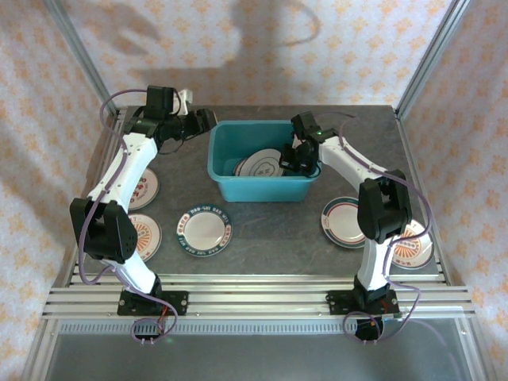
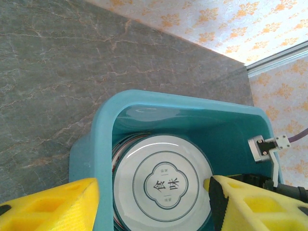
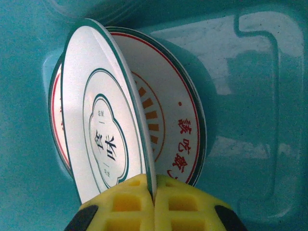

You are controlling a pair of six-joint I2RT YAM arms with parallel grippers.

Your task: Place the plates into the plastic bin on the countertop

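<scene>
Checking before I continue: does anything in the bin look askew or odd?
Yes: in the plastic bin, the top plate stands tilted off the red-rimmed plate beneath, its rim pinched by the right gripper. Nothing looks broken.

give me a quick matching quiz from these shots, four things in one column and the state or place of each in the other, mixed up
Things
1. left gripper
2. right gripper
3. dark green-rimmed plate
4. plastic bin

States or places
a. shut on the rim of the white plate, inside the bin
b. lying flat on the countertop, on the near side of the bin
c. open, nothing between its fingers
d. teal-blue, with plates inside

Pairs: 1-c, 2-a, 3-b, 4-d
</scene>
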